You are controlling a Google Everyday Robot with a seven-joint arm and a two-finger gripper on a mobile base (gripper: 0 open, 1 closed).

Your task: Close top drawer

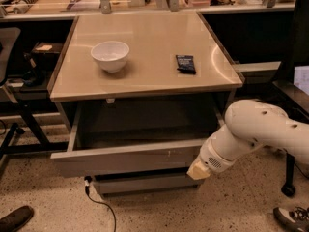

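Partly pulled-out top drawer (125,159) under the tabletop (145,79), front panel well fwd of the cabinet, inside looking empty as far as visible. At its right end: gripper (198,170), tan tip at or touching the front's lower right corner. Open/closed state: cannot tell; nothing visibly held. Behind it, white arm (256,129) coming in from the right.

Judged step: pushing drawer in, a good part of the travel left. To do well: push straight back along the rails and keep contact flat on the front. Avoid slipping off the right edge or down onto the lower drawer front (145,183). Off-centre push prob. prone to skew/jam, so go slow.

On top, not involved: white bowl (110,55), dark packet (185,64).

Hard to see: drawer's rear in shadow, right rail hidden by arm, exact contact pt unclear. Shoe (14,219) cut off bottom left.
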